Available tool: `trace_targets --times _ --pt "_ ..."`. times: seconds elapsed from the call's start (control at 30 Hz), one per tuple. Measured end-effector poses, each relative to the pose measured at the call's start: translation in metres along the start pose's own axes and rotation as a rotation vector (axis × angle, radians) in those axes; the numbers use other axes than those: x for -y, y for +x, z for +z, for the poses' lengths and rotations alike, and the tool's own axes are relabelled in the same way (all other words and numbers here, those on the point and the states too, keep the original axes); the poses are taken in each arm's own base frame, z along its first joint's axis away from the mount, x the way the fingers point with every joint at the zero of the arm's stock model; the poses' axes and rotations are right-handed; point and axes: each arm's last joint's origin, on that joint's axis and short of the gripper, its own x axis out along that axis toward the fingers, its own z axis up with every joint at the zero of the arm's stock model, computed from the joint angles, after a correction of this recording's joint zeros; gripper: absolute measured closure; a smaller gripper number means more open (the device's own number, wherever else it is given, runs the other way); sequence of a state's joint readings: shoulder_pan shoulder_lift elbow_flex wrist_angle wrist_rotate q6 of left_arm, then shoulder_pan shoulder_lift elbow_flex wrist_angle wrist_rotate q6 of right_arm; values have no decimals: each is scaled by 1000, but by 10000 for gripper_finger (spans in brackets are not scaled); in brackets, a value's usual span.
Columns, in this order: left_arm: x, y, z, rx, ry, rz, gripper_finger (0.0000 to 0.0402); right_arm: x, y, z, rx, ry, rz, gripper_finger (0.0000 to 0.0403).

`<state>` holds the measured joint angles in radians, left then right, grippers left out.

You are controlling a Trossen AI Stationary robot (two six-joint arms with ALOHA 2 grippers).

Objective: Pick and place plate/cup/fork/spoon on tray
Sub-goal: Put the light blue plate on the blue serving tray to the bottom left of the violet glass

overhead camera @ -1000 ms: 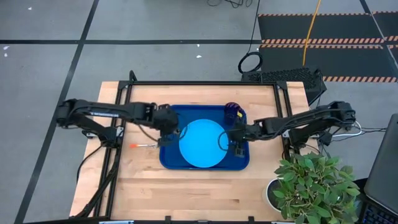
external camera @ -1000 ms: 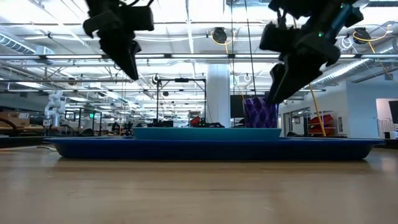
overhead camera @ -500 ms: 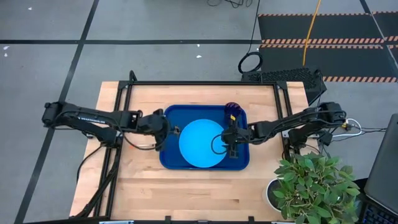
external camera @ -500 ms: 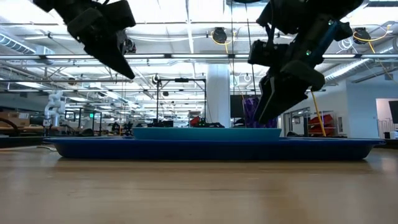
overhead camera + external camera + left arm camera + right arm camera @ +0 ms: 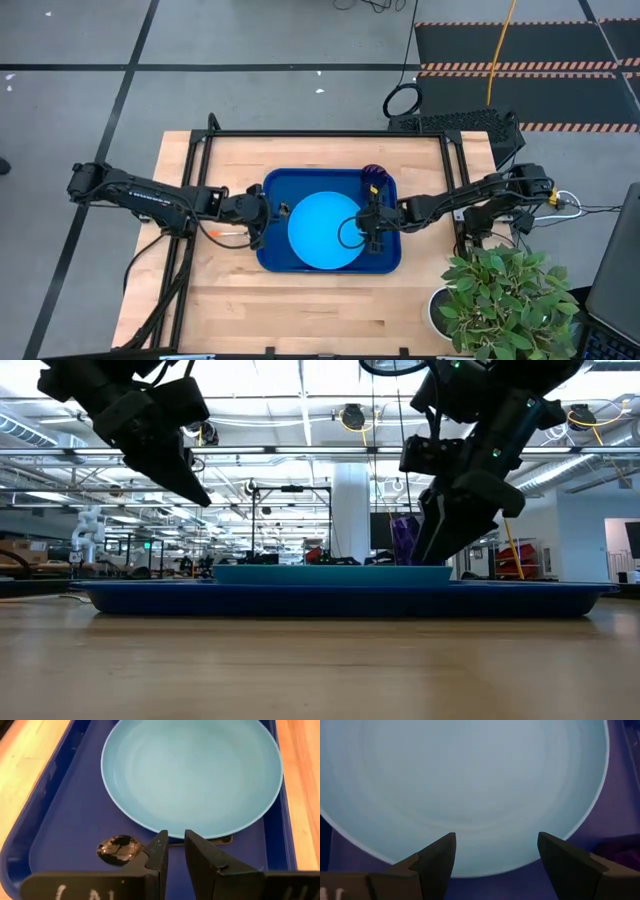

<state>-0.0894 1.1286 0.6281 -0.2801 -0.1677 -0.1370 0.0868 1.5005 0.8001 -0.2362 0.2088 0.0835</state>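
The wooden table [image 5: 320, 290] carries the dark-blue tray [image 5: 268, 255] near its middle, with a potted plant [image 5: 500, 300] at the table's near right corner. The sky-blue plate [image 5: 318, 232] lies flat in the tray and takes up most of its floor; from table height its rim [image 5: 330, 571] shows just above the tray's raised edge [image 5: 340, 600]. The small purple cup [image 5: 374, 176] stands upright in the tray's far right corner, apart from the plate. The left gripper [image 5: 262, 212] hangs over the tray's left edge, off the surface, its fingers [image 5: 157, 857] drawn nearly together with only a thin slit between them and nothing caught in it. The spoon [image 5: 118, 846] lies on the tray floor just beside the plate's left rim, its dark rounded head showing beside those fingers; its handle is partly hidden behind them. The right gripper [image 5: 372, 228] is over the plate's right side, its fingers [image 5: 437, 857] spread wide with the plate's rim below them, holding nothing. The fork [image 5: 226, 232], with its orange-red handle, lies on the bare wood just left of the tray, partly under the left arm.
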Motion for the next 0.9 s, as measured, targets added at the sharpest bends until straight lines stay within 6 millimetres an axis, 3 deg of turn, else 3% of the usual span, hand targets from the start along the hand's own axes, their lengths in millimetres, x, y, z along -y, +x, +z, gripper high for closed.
trace_targets --times 0.9 --pt "2 0 -1 -3 -21 2 335 5 -1 -7 -61 -40 -161 131"
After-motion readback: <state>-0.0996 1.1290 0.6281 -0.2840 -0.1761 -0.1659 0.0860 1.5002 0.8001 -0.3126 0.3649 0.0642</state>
